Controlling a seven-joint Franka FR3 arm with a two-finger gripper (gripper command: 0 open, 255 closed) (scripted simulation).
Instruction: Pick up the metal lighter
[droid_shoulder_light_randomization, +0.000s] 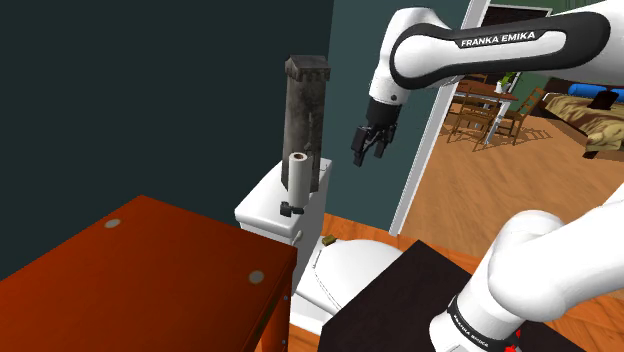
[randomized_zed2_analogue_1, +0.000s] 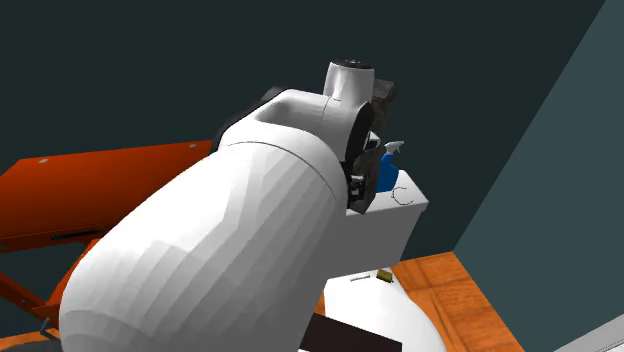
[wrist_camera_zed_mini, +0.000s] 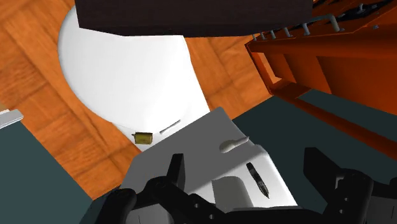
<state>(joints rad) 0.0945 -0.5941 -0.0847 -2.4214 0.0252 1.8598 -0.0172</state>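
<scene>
Our hand hangs over the tank, fingers spread and empty. The lighter lies on the toilet lid, at seven o'clock from the hand. We judge it light, stiff and slippery: pinch its flat sides.

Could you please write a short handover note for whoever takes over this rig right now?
Gripper: the all-black two-finger gripper is open and empty, in the air above the white toilet tank.
Lighter: the small olive-yellow box-shaped lighter lies on the white toilet lid, close to the tank, well below the fingers.
Done: nothing grasped yet.
Left: move over the lighter, descend, close on it, lift.
</scene>
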